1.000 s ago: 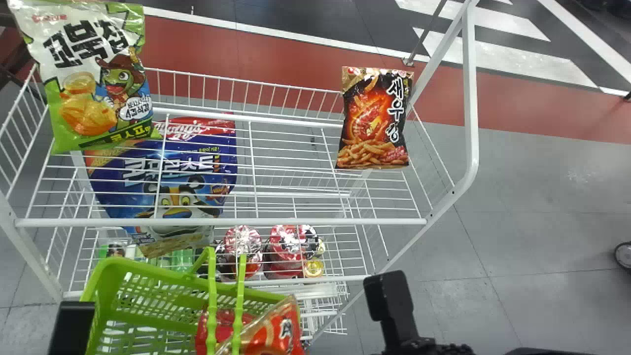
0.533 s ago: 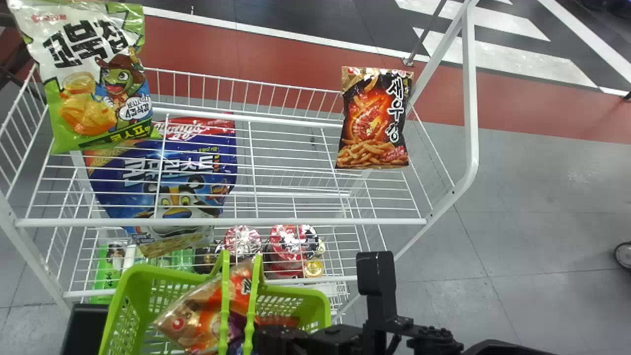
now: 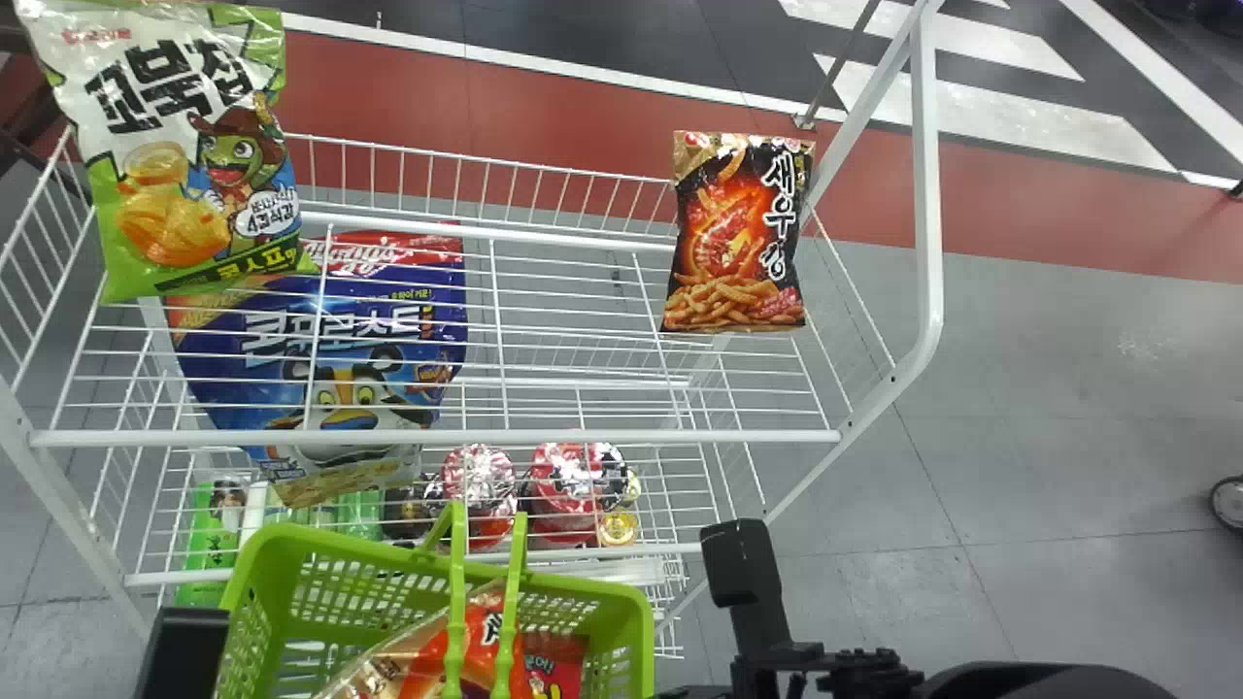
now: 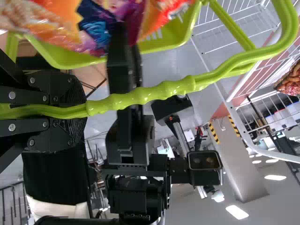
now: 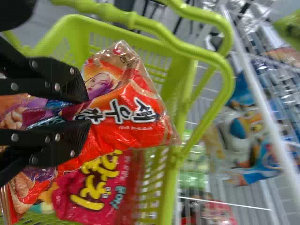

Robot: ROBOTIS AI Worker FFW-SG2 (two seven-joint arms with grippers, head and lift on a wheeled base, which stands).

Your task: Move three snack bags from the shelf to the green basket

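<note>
- Clearly, big dark characters edged in white ran across the orange-red snack bag (image 5: pixel 129 126), beside a printed face; the pink snack bag (image 5: pixel 98 187) under it carried yellow characters outlined in black.
- Over on the upper wire shelf (image 3: pixel 437 439), the green-and-white snack bag (image 3: pixel 184 126) bore heavy black lettering, and the black snack bag (image 3: pixel 738 233) had white lettering down its right side. The blue bag (image 3: pixel 340 311) on the level below carried pale lettering above a cartoon face.
- The orange-red bag was in the green basket (image 3: pixel 254 544), printed side up and on a slant: in the head view its long axis ran from the near left toward the far right. The black bag's long axis pointed away from the robot.
- The right gripper (image 3: pixel 704 692) was letting go of the orange-red bag, its two fingers opening around the crumpled film.
- The left gripper (image 3: pixel 182 650) was closed around the basket handle (image 4: pixel 154 93).
- Compared with half a second before, the orange-red bag had come down nearer the bottom edge of the head view, and the right arm had drawn back the same way. More of the pink bag had come into sight beside it. The basket had shifted slightly right, while the bags on the shelves had stayed put.
</note>
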